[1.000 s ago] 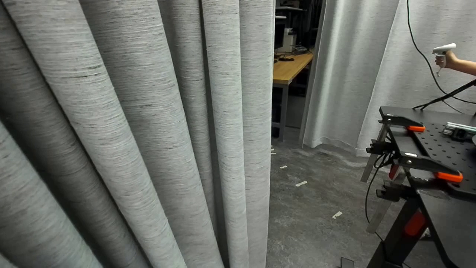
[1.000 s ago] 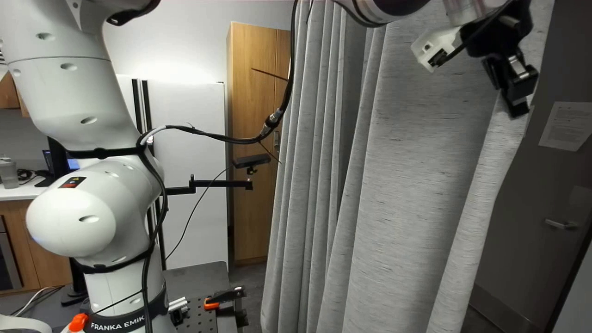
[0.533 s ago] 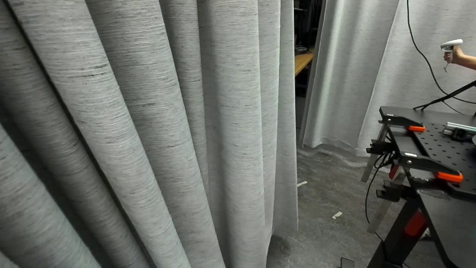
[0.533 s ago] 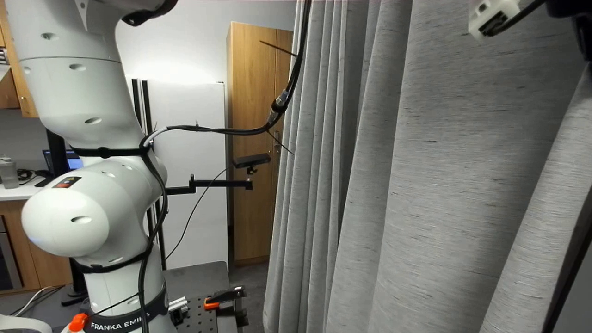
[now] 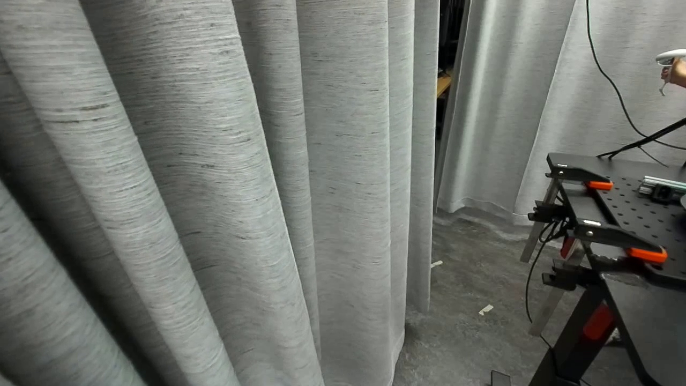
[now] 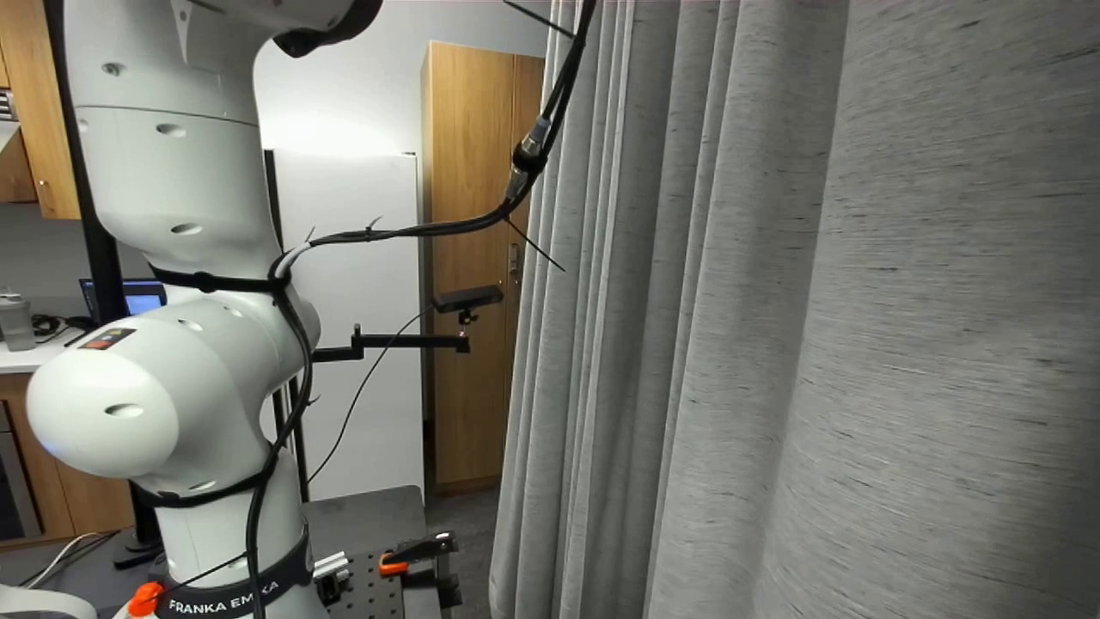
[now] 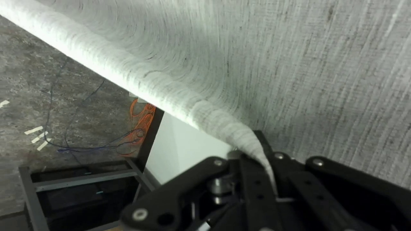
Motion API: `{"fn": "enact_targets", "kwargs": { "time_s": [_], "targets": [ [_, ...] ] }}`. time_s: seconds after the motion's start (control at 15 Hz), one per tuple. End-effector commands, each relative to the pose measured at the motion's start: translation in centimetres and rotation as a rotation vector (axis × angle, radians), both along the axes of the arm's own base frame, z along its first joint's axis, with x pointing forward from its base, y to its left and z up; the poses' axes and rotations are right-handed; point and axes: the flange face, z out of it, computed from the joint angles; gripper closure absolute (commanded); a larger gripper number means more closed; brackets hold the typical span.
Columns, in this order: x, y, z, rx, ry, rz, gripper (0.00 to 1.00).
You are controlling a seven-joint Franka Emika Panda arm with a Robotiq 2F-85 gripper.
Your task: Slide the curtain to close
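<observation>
One Robotiq gripper at the bottom of the wrist view, drawn nearly together, with a fold of the streaky light-grey curtain pinched thin between its black fingers; out of sight in both exterior views. From that grip, fabric fanning up and across the wrist view, its near border rounded and brightly lit. Past that border, grey floor with strips of pale tape.

In an exterior view, wide curtain panels stretched to the right margin, tighter pleats bunched nearer the tall wooden cabinet. By that look, hold secured and closing well advanced, probably more done than left. Not finished, though: in an exterior view, a slim dark slot between the pleated curtain and a paler drape, with a scrap of wooden surface visible through it. Whole remaining opening or just a slanting glimpse, hard to say. Left to do, presumably: carry the held fold across the rest of the opening, then let go.

As for containers, a translucent cup on the white countertop, contents too faint to make out. Wooden cabinet apparently closed, inside hidden.
</observation>
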Motion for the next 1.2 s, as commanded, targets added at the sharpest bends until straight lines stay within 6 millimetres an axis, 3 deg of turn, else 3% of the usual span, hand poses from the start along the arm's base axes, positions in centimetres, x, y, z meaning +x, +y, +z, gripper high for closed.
{"fn": "enact_targets", "kwargs": {
  "time_s": [0.0,0.27,0.67,0.93,1.13],
  "targets": [
    [-2.1,-7.4,-1.8,0.09,0.005,-0.064,1.0],
    [-5.0,-13.5,-3.0,0.203,-0.034,-0.113,1.0],
    [-10.4,-21.1,-4.6,0.345,-0.118,-0.183,1.0],
    [-13.5,-24.7,-6.7,0.405,-0.17,-0.21,1.0],
    [-13.7,-24.8,-6.6,0.409,-0.198,-0.213,1.0]
  ]
}}
